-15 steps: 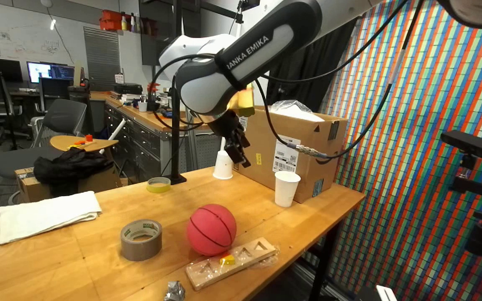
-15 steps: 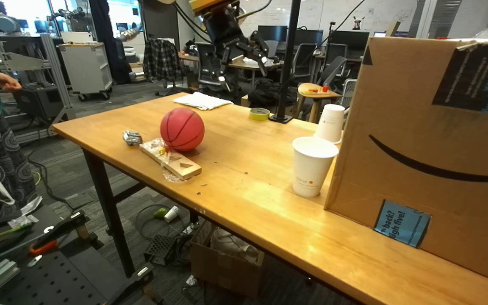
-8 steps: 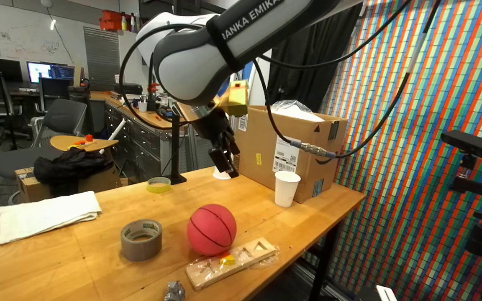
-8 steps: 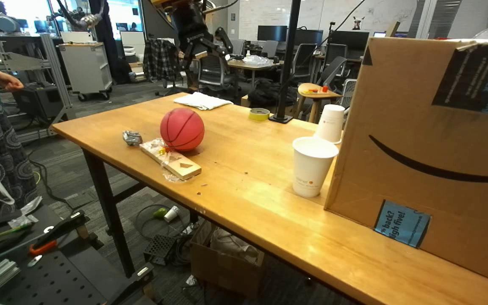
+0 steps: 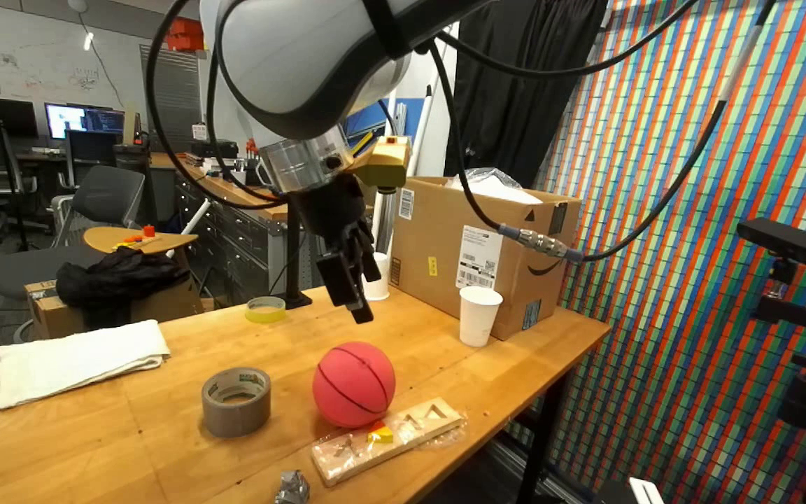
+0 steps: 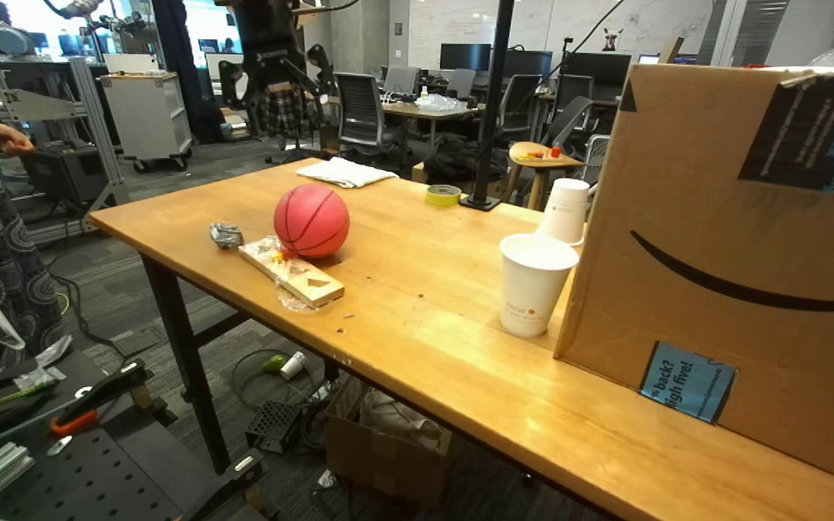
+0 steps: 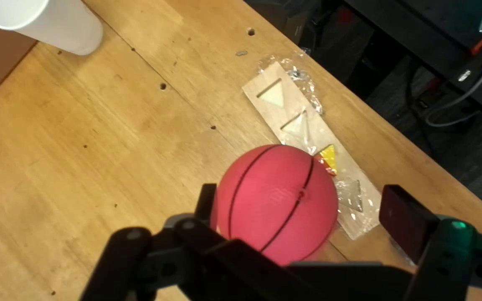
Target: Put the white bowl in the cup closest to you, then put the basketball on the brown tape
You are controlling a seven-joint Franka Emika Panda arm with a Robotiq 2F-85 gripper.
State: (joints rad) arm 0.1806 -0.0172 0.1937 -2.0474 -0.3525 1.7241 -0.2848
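The basketball [image 5: 354, 385], reddish with dark seams, rests on the table right beside the wooden tray; it also shows in an exterior view [image 6: 312, 221]. The brown tape [image 5: 236, 413], a grey-brown roll, lies flat to the ball's left; elsewhere it is hidden or out of view. My gripper [image 5: 368, 297] is open and empty, above and behind the ball, and shows at the top of an exterior view [image 6: 283, 101]. In the wrist view the ball [image 7: 278, 200] appears between the open fingers [image 7: 303, 209], below them. A white cup [image 5: 480, 318] stands upright by the box. The white bowl is hidden or out of view.
A wooden tray [image 5: 403, 428] in clear wrap lies at the ball's front. An upside-down cup [image 6: 565, 211] and a large cardboard box [image 6: 735, 231] stand at one end. A yellow tape roll [image 5: 265, 309], black post [image 6: 493, 108], white cloth [image 5: 81, 360] and crumpled foil [image 5: 292, 486] are also there.
My open gripper has moved left in both exterior views, from beside the upside-down cup toward the ball. The objects on the table have not moved.
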